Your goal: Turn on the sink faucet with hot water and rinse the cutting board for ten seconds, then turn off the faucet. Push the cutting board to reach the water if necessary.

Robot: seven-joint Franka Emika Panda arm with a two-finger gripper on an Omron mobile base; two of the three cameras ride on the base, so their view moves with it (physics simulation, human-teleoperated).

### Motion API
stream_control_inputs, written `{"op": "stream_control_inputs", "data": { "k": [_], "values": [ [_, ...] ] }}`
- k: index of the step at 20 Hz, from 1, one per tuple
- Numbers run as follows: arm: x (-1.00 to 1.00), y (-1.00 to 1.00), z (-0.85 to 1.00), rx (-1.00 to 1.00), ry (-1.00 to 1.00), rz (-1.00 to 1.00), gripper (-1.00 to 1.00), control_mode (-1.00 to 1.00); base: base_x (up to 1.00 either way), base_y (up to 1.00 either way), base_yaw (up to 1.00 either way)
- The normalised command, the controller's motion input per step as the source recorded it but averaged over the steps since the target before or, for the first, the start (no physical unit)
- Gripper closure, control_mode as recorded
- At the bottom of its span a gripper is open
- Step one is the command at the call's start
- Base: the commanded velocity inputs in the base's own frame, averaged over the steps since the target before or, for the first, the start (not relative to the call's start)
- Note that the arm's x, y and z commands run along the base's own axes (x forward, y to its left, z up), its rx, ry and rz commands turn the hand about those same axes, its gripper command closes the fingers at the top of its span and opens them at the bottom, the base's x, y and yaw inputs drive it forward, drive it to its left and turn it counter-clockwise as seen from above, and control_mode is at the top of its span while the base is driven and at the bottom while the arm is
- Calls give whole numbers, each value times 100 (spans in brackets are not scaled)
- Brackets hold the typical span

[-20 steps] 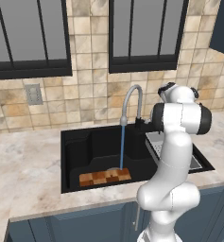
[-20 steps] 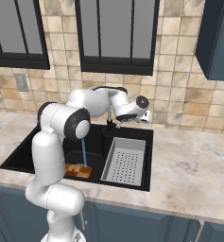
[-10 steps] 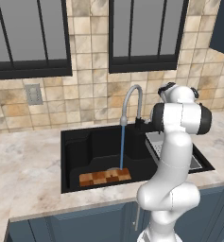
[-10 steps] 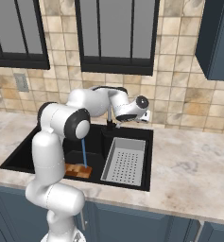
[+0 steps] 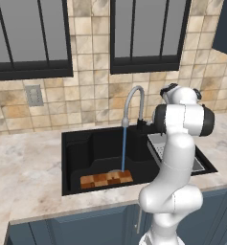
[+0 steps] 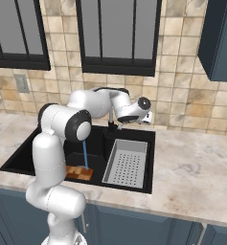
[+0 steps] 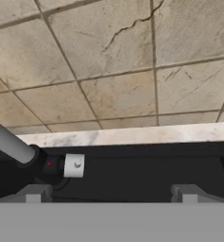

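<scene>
Nothing shifted over the last second: arm parked, stream steady, so rinse judged mid-count and shut-off yet to come.

Marble-look desk, pale and veined, wrapped around the sink. Sink: matte black, rectangular, rounded inside corners. Grey perforated drainer tray seated in sink's right part. Sink faucet: slim silver gooseneck at sink's back rim, small white lever on its dark base. Cutting board: flat checkered wood, tan and brown, on sink floor near front wall. Water: thin blue thread dropping from spout onto board's back edge. Claw released, fingers wide, hovering just right of lever, untouching.
</scene>
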Motion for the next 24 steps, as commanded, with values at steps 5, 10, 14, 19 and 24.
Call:
{"op": "stream_control_inputs", "data": {
  "k": [5, 10, 14, 19, 24],
  "values": [
    [0, 0, 0, 0, 0, 0, -100, -100, 0, 0, 0],
    [0, 0, 0, 0, 0, 0, -100, -100, 0, 0, 0],
    [0, 0, 0, 0, 0, 0, -100, -100, 0, 0, 0],
    [0, 0, 0, 0, 0, 0, -100, -100, 0, 0, 0],
    [0, 0, 0, 0, 0, 0, -100, -100, 0, 0, 0]
  ]
}}
